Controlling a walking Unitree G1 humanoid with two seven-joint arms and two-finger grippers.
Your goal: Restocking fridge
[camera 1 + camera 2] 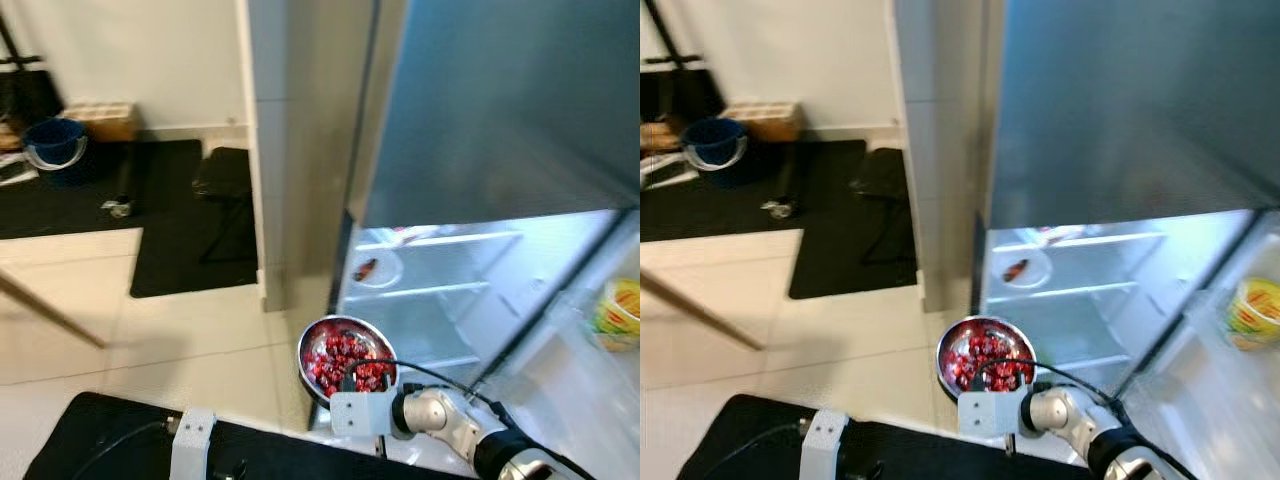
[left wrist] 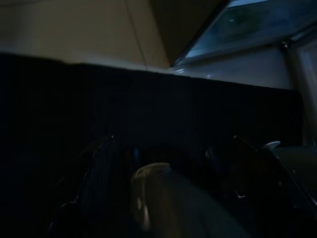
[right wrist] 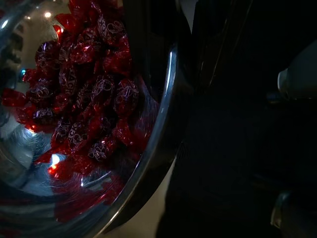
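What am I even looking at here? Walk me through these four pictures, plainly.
This is a walking humanoid robot putting food into a fridge. The two bright pictures come from a stereo camera on its head, looking down and ahead. The other two come from cameras on its wrists.

The right gripper holds a shiny metal bowl by its rim, just outside the open fridge. The bowl is full of red foil-wrapped sweets, seen close up in the right wrist view. Inside the fridge, a white plate sits on a glass shelf, and a yellow tub stands in the door.

The left arm is moving; its wrist picture is too dark to read.
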